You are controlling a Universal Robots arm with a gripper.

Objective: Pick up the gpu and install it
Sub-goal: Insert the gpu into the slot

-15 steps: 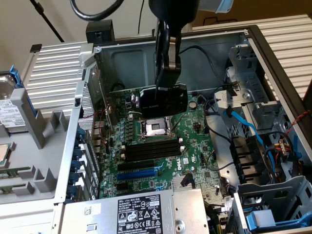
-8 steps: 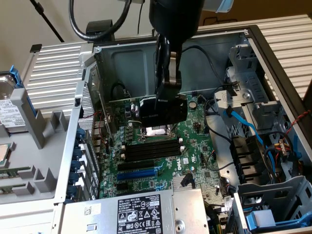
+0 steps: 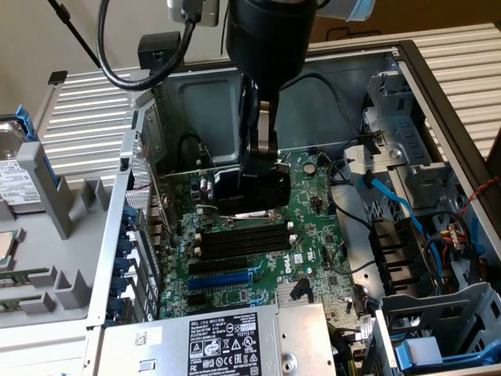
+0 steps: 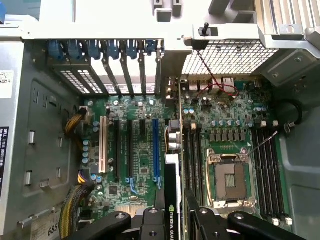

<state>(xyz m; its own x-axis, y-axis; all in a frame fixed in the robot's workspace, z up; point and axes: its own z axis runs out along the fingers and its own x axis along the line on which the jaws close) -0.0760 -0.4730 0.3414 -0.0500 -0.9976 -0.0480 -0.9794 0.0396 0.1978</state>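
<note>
We see an open computer case (image 3: pixel 438 86) lying on its side, filling most of the exterior view, with the large green motherboard (image 3: pixel 313 235) flat on its floor. A silver power supply (image 3: pixel 227 337) with a black label sits at the near edge of the case, and blue cables (image 3: pixel 399 205) run through the drive bays toward the exterior view's right. The robot arm (image 3: pixel 270 31) reaches straight down into the case from above.

In the wrist view, we find the claw (image 4: pixel 174 212) pinching the gpu (image 4: pixel 172 170), which stands on its edge, black shroud facing one way and its silver bracket end toward the rear slot openings (image 4: pixel 120 65). The card hangs over the board between the blue expansion slot (image 4: pixel 155 150) and the empty processor socket (image 4: pixel 229 180), just beside black memory slots (image 4: pixel 192 155). We cannot tell whether its lower edge touches the board. A red wire (image 4: pixel 215 80) crosses below the perforated grille (image 4: pixel 230 60).
</note>
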